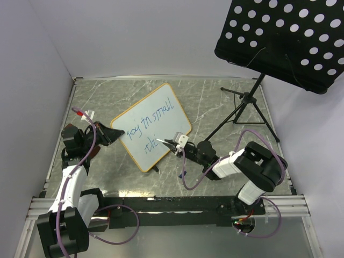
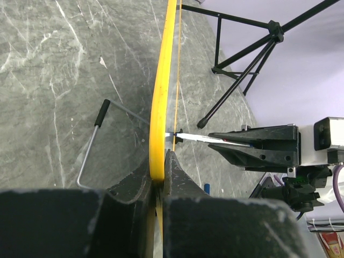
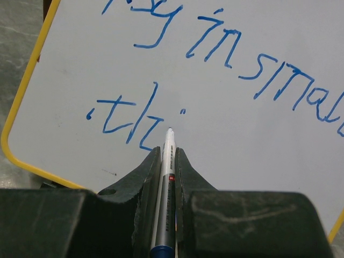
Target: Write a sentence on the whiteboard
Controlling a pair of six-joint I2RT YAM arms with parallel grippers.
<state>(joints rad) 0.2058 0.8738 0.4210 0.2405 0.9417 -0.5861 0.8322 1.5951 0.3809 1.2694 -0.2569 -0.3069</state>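
Note:
The whiteboard (image 1: 161,115), white with a yellow-orange frame, stands tilted on the marble table. My left gripper (image 1: 115,133) is shut on its left edge; the left wrist view shows the frame (image 2: 161,102) edge-on, pinched between my left gripper's (image 2: 159,174) jaws. The sentence (image 3: 215,43) is in blue: "joy in small" above, then "thi" (image 3: 126,118). My right gripper (image 3: 169,153) is shut on a grey-and-white marker (image 3: 167,161), whose tip rests on the board just right of "thi". From above, the right gripper (image 1: 171,143) sits at the board's lower right.
A black perforated music-stand panel (image 1: 285,37) overhangs the back right, its tripod legs (image 1: 247,107) spread on the table right of the board. A bent metal wire (image 2: 91,145) lies behind the board. A small blue cap (image 2: 206,188) lies near the right arm. White walls enclose the table.

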